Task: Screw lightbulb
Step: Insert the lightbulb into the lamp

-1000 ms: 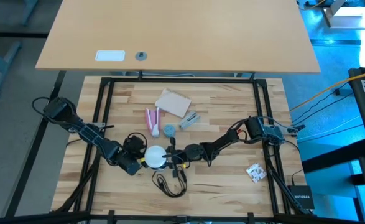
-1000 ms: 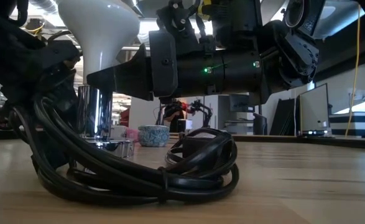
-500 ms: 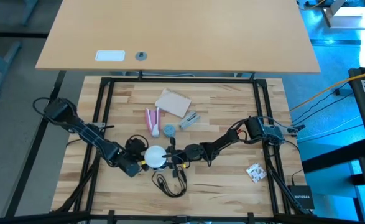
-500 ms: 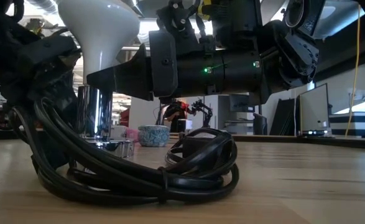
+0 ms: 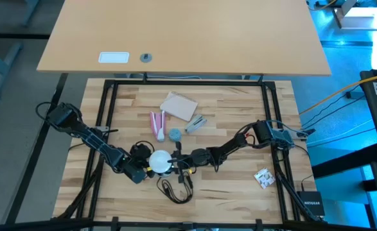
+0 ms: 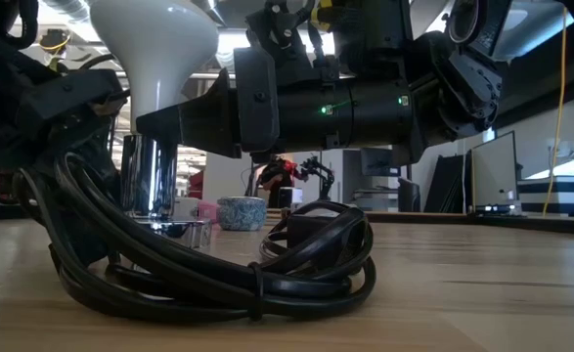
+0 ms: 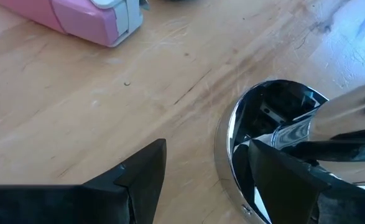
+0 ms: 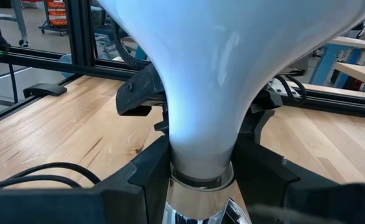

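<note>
The lightbulb (image 5: 160, 160) is pale white with a wide dome. It stands upright, its narrow neck in the chrome socket post (image 6: 150, 176) of a small lamp with a round chrome foot (image 7: 257, 124). My right gripper (image 5: 175, 158) comes at it from the table's right and is shut on the neck. My left gripper (image 5: 143, 168) is open on the lamp's left, low at the foot. In the left wrist view its fingers (image 7: 132, 180) straddle the foot's rim. My right gripper pinches the bulb's narrow neck (image 8: 198, 163) between its two fingers (image 8: 146, 171), just above the chrome socket. The fingers come level from the table's right. The bulb stands upright, dome up. My left gripper: I cannot tell whether one finger (image 7: 285, 177) touches the chrome post.
The lamp's black cord (image 6: 218, 274) lies coiled near the front of the lamp. Farther back are a pink object (image 5: 157, 123), a light-blue round cap (image 5: 175, 134), a tan card (image 5: 178, 106) and a grey clip (image 5: 196, 122). A small packet (image 5: 263, 177) lies at the right.
My left arm has crept a little toward the lamp. My right gripper and the bulb have kept still.
</note>
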`<state>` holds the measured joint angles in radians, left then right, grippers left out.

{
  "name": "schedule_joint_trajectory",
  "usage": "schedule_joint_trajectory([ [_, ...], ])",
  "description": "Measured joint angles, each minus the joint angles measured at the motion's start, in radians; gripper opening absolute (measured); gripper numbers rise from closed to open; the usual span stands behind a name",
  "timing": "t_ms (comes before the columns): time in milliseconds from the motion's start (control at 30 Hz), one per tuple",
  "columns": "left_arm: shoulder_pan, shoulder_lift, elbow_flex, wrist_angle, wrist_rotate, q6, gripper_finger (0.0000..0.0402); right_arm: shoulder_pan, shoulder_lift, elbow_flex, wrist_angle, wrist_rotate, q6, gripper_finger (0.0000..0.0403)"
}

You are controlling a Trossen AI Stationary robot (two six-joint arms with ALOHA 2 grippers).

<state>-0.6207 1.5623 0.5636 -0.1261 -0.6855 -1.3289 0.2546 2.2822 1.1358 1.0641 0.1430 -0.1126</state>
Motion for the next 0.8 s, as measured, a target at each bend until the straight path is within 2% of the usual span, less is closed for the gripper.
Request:
schedule_joint_trajectory([
  [667, -0.094, 0.002, -0.003, 0.045, 0.053, -0.175, 0.0221, 0.003, 0.0, 0.0, 0.0, -0.011, 0.005, 0.0166],
  [800, -0.097, 0.002, -0.003, 0.075, 0.068, -0.184, 0.0221, 0.001, 0.0, 0.0, -0.001, 0.015, 0.001, 0.0166],
])
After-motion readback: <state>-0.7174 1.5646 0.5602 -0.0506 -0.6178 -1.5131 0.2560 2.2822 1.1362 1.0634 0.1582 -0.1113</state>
